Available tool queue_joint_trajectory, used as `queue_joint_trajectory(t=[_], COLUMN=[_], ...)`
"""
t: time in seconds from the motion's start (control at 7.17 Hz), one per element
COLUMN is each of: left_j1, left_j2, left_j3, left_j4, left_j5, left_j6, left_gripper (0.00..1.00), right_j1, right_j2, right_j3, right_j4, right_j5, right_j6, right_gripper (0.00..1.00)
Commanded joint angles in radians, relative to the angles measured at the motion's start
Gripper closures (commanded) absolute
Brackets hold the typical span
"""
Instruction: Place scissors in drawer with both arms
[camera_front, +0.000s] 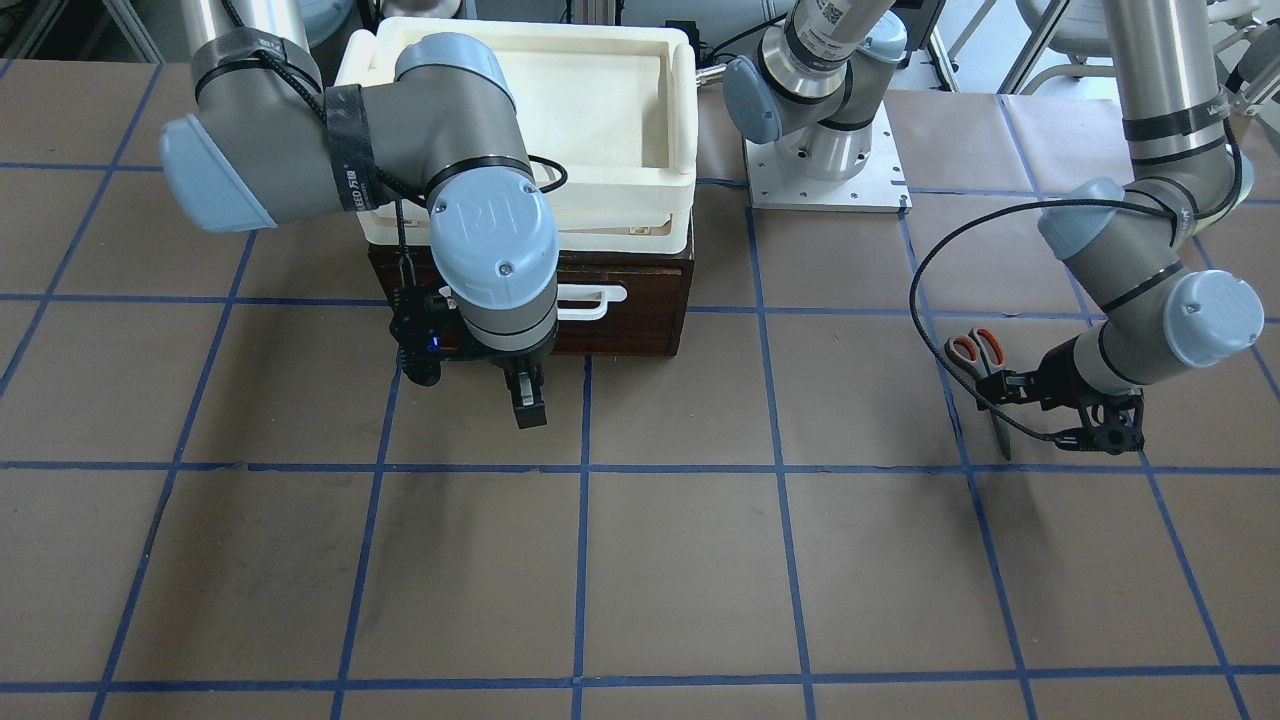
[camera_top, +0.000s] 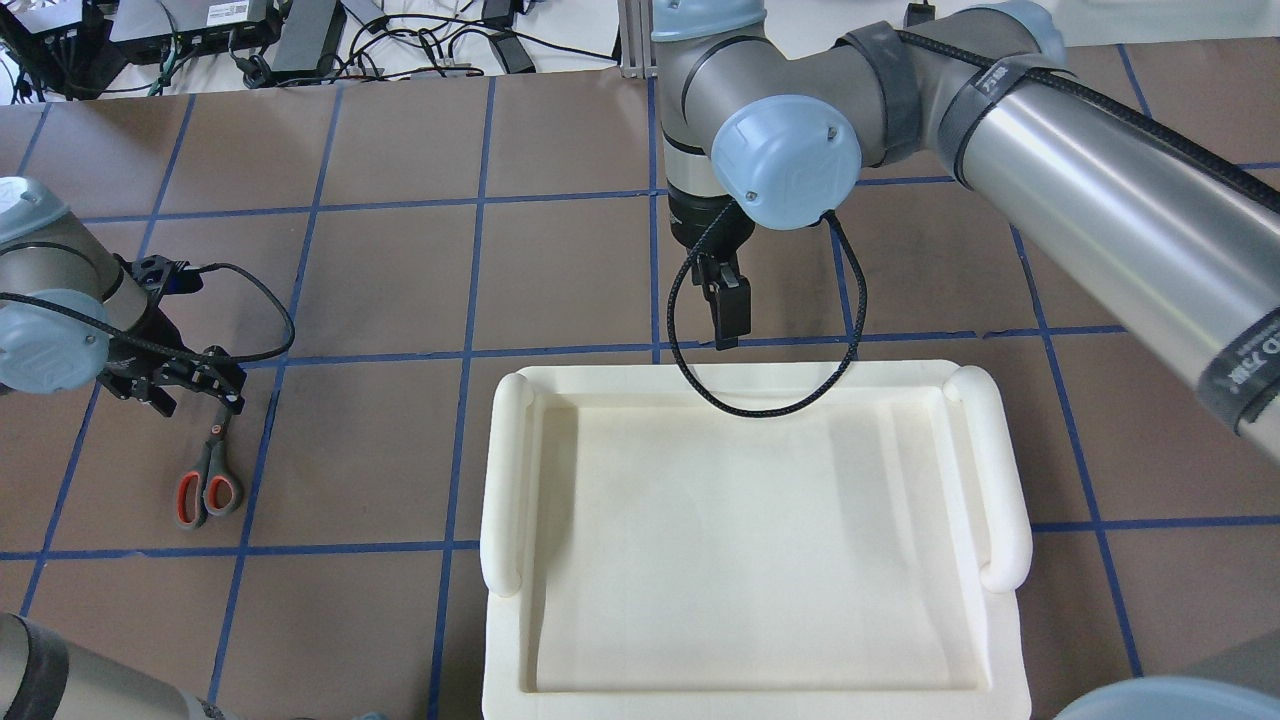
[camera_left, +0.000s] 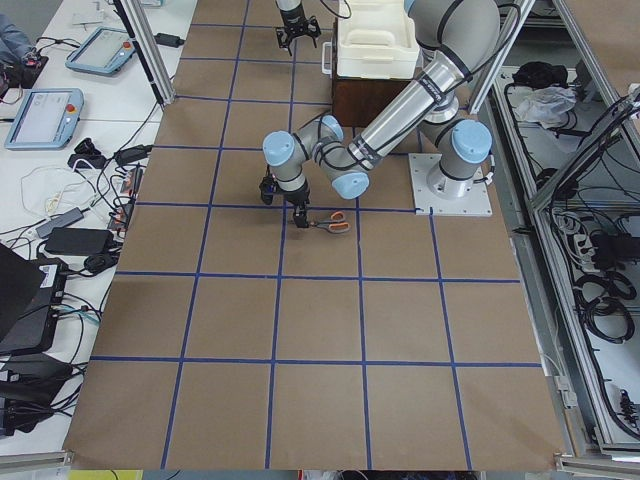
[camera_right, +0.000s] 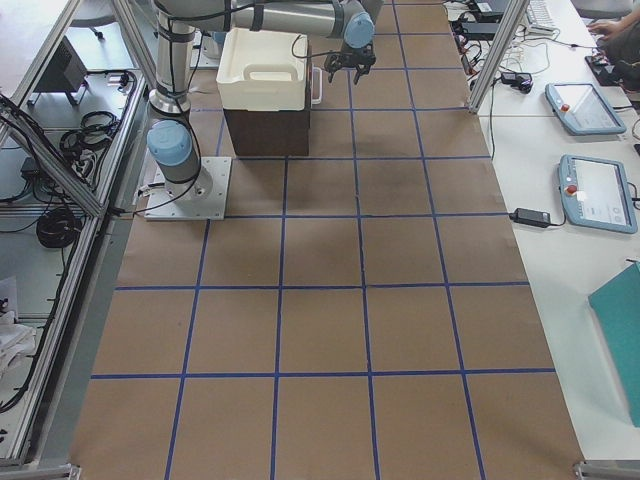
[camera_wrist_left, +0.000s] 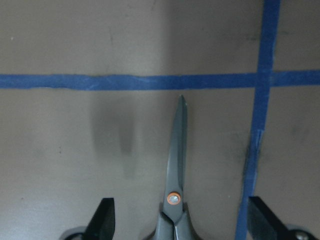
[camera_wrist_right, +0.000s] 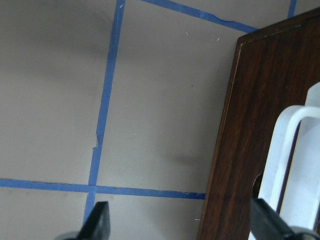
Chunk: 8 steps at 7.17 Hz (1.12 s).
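Note:
The scissors (camera_front: 986, 368) lie flat on the brown table, orange-lined handles toward the robot; they also show in the overhead view (camera_top: 209, 487). My left gripper (camera_front: 1022, 405) is open and low over them. In the left wrist view the blades (camera_wrist_left: 177, 150) lie between my two spread fingertips (camera_wrist_left: 105, 220), untouched. The drawer (camera_front: 640, 315) is shut, with a dark brown front and a white bar handle (camera_wrist_right: 287, 160). My right gripper (camera_front: 528, 396) is open and empty, just in front of the drawer front, beside the handle.
A white foam tray (camera_top: 510, 470) sits on top of the drawer cabinet (camera_right: 265, 130). The left arm's base plate (camera_front: 828, 170) stands beside the cabinet. A black cable (camera_front: 925, 270) loops from the left arm near the scissors.

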Motion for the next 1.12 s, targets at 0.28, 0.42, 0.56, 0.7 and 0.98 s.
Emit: queue_joint_trajectory(t=[0.28, 0.42, 0.56, 0.7, 0.98], left_j1=[0.017, 0.025, 0.043, 0.077, 0.08], left_j2=[0.012, 0.019, 0.044, 0.044, 0.042], left_j3=[-0.09, -0.115, -0.129, -0.13, -0.13], left_j4=[0.059, 0.059, 0.057, 0.057, 0.059], left_j5=[-0.002, -0.001, 0.007, 0.006, -0.007], left_j6=[0.02, 0.027, 0.061, 0.096, 0.081], left_gripper=[0.11, 0.14, 0.13, 0.14, 0.17], right_j1=[0.001, 0.001, 0.001, 0.001, 0.001], right_j2=[0.021, 0.021, 0.021, 0.021, 0.024], right_j3=[0.002, 0.0, 0.0, 0.002, 0.002], right_j4=[0.027, 0.047, 0.055, 0.055, 0.055], right_j5=[0.039, 0.04, 0.04, 0.04, 0.04], right_j6=[0.012, 0.019, 0.032, 0.035, 0.059], right_gripper=[0.0, 0.0, 0.0, 0.0, 0.0])
